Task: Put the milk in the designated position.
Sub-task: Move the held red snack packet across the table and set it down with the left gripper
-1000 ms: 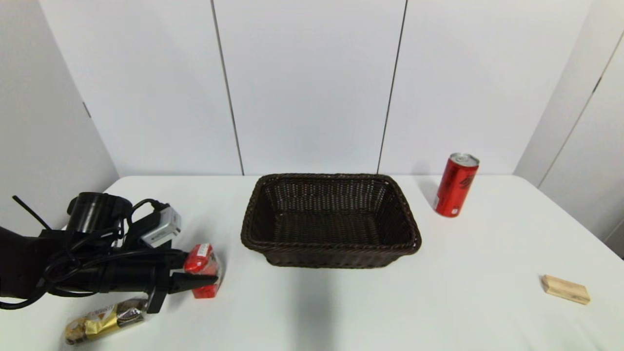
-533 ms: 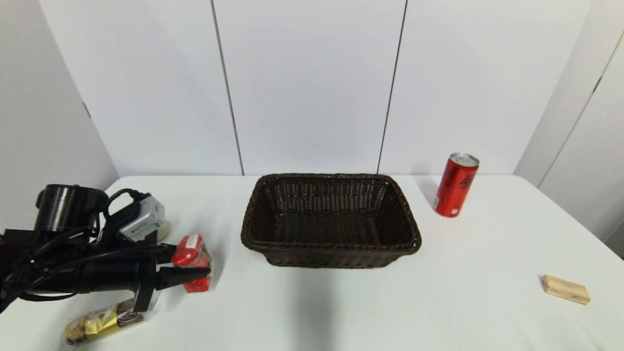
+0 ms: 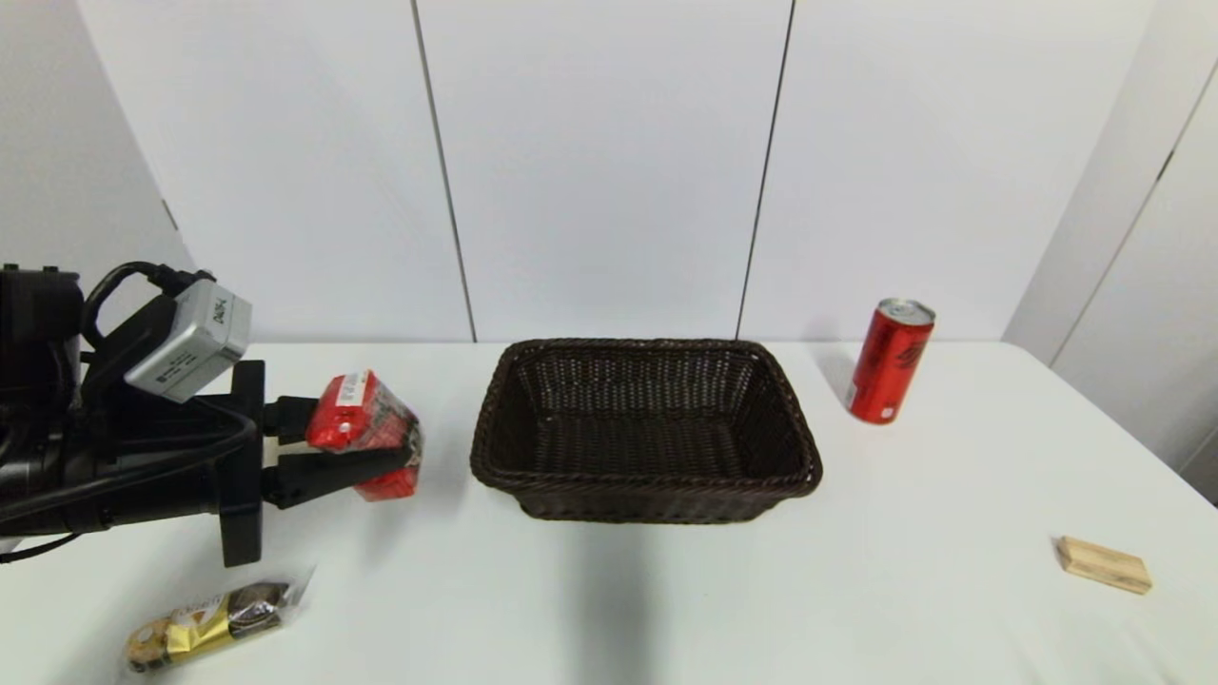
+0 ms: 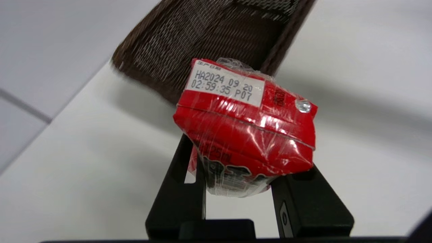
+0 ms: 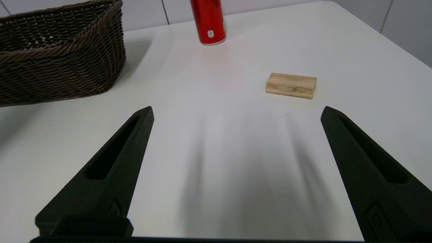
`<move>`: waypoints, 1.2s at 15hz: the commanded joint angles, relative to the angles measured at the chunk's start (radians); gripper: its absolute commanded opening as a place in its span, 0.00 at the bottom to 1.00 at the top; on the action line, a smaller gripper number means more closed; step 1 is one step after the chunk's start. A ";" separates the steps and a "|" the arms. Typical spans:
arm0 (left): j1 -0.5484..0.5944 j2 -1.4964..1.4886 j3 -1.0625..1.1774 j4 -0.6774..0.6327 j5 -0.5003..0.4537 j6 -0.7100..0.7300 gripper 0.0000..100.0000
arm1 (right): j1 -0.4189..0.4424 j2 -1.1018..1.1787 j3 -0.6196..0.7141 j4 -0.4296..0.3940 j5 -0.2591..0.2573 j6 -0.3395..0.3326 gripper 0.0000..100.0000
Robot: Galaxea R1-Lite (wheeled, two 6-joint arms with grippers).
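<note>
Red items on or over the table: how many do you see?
2. The milk is clamped in the left end effector above the table, left of the basket. The soda can stands upright at the far right.

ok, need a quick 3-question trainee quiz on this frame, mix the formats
1. True or false: the left end effector holds the milk clear of the table.
2. Which item stands nearest the wood block?
A. chocolate pack
B. soda can
C. milk
3. Fill in: the right end effector has its fingers ____ with nothing between them.

Key: 1 true; the milk hangs above the table beside the basket. 2 B. 3 open.
</note>
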 commanded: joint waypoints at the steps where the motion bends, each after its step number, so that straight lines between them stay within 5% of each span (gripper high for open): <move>1: -0.202 -0.007 -0.016 0.020 -0.006 -0.027 0.00 | 0.000 0.001 0.000 0.000 0.000 0.001 1.00; 10: -0.427 0.259 -0.120 0.022 -0.002 -0.013 0.00 | 0.000 0.001 0.000 0.000 0.000 0.001 1.00; 18: -0.492 0.401 -0.182 0.020 0.002 -0.010 0.00 | 0.000 0.001 0.000 0.000 0.000 0.001 1.00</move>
